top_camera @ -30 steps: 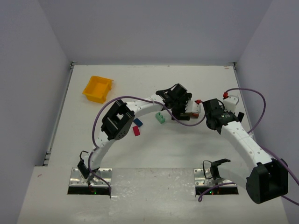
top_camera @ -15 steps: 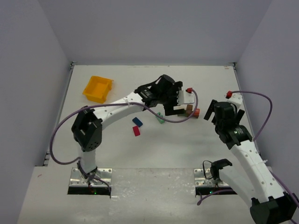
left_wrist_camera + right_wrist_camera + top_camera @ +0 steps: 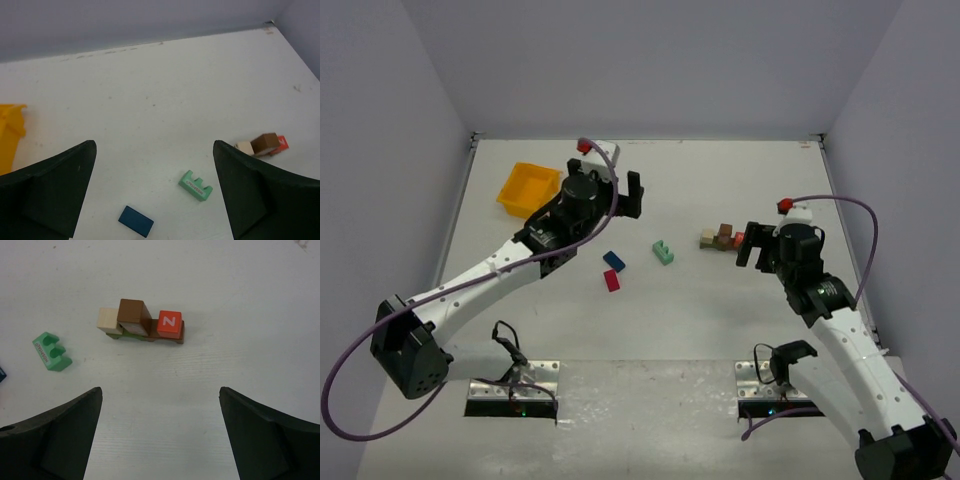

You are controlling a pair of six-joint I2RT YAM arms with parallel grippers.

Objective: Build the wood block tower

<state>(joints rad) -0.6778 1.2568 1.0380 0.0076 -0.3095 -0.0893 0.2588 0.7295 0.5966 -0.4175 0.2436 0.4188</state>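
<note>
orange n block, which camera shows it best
Right wrist: the orange N block is near and centred, its letter readable. Left wrist shows only a small orange corner beside the brown block. Top view shows just a tiny orange speck.

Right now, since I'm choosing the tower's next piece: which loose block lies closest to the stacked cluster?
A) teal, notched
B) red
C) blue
A: the teal notched block sits nearest the stacked cluster; the blue block and the red block lie farther out beyond it.
</note>
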